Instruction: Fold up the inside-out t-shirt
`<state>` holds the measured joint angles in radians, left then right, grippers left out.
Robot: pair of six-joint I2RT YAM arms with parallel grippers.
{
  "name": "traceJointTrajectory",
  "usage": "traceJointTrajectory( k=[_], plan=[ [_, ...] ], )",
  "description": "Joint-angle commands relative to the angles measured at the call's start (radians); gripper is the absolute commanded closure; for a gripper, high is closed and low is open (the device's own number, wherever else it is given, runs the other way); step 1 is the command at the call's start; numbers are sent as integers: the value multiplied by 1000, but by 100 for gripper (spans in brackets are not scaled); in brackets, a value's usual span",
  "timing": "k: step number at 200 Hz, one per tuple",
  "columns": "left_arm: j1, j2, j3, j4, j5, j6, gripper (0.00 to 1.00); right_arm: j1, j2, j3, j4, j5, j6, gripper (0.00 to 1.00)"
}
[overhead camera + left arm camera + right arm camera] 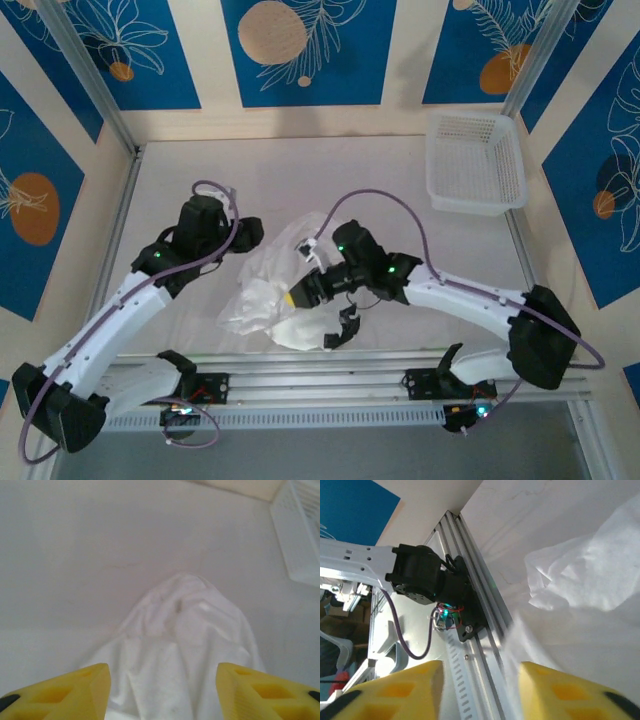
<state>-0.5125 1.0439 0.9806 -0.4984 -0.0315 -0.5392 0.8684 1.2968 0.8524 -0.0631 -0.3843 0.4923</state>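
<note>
White table [300,170], crumpled t-shirt [262,298], mesh basket [478,204]

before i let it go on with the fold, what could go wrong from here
The t-shirt lies bunched in a heap, so the left claw, open above it, may pinch several layers at once. Cloth lies by the open right claw near the metal rail, where it might snag.

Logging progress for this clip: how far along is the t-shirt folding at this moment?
Done: nothing looks folded; the t-shirt lies in a crumpled heap on the table. In hand: the left gripper and right gripper are both at the cloth with jaws apart, neither clamping it. Remaining: spreading it flat and making every fold.
</note>
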Motion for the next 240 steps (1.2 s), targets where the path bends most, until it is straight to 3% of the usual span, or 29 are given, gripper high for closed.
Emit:
traceJointTrajectory(
  k=[1,22,73,101,117,145,162,169,178,190,212,225,240],
  plan=[
    [-19,46,-55,30,253,3,42,-136,-124,-46,-22,198,73,50],
    [-109,113,-68,21,240,14,41,-211,-100,-26,-182,368,124,51],
    [-281,323,-7,37,168,55,35,-161,150,13,-318,545,221,41],
    [-336,480,110,-46,46,131,32,-154,218,-12,-276,493,250,46],
    [-346,547,137,-56,34,164,33,-157,215,-42,-218,413,258,57],
    [-346,616,160,-84,-9,204,53,-195,169,-99,-153,334,289,88],
    [-344,605,164,-88,-40,224,87,-214,123,-139,-104,291,291,94],
    [-340,584,160,-71,-13,226,100,-218,103,-155,-84,281,287,95],
    [-328,547,153,-36,66,219,100,-220,82,-177,-62,274,283,95],
    [-288,484,128,59,260,162,100,-221,60,-220,-16,265,274,96],
    [-187,366,7,420,632,-110,100,-223,54,-345,124,288,250,98],
    [-163,337,-23,551,715,-210,100,-224,55,-370,130,303,218,96],
    [-164,328,-10,521,735,-205,100,-223,16,-346,66,295,176,79]
  ],
)
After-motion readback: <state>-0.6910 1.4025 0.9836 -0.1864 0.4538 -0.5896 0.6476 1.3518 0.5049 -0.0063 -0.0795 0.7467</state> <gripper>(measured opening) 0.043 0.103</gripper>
